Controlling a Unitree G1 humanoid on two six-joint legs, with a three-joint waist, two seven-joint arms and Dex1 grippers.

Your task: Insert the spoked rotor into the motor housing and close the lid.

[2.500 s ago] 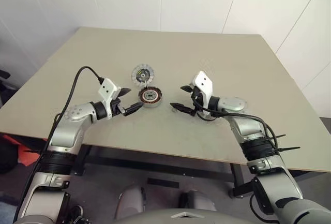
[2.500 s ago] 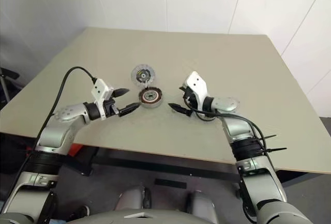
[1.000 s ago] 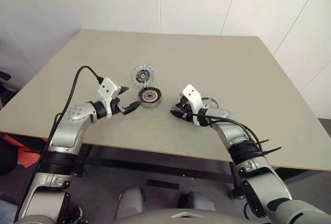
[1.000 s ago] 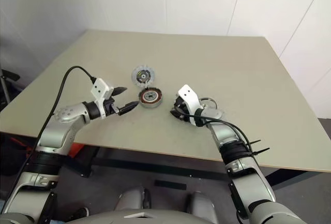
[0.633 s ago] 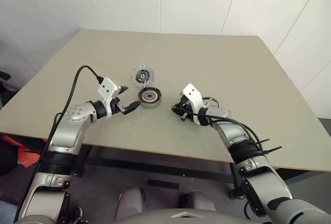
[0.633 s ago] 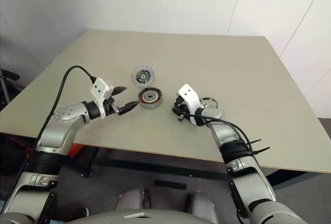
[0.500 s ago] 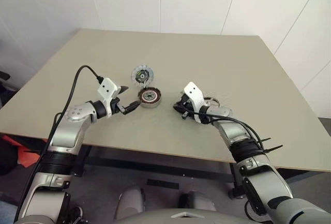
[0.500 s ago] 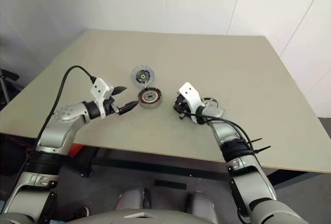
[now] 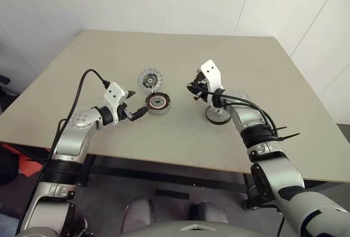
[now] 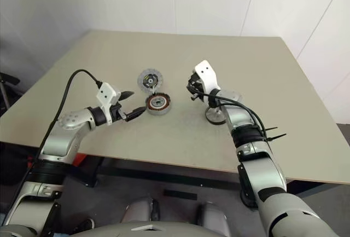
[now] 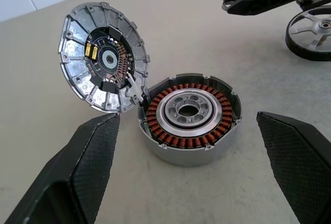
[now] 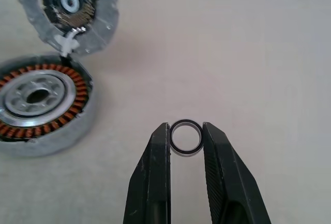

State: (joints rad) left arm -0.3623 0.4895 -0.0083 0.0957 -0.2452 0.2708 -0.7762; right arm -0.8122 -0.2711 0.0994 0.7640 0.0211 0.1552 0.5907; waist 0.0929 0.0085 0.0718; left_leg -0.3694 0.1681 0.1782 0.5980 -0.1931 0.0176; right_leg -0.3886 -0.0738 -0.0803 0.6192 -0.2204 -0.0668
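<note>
One housing point(image 11: 189, 118), one hinged lid point(image 11: 103, 63) tilted open against its rim, one rotor point(image 9: 218, 115) and one ring point(image 12: 185, 137) (small, dark-rimmed); the rotor lies flat on the table point(image 9: 180, 51), well apart to the housing's right; the left gripper point(image 9: 134, 111) stands spread wide just beside the housing; the right gripper point(image 12: 185, 146) pinches the ring above bare tabletop; broad open room towards the far edge.

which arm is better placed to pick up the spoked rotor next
Probably the right. The left gripper is open and holds nothing, beside the motor housing. The right gripper is shut on a small metal ring, so it would have to drop that first, though the spoked rotor lies nearer it.
</note>
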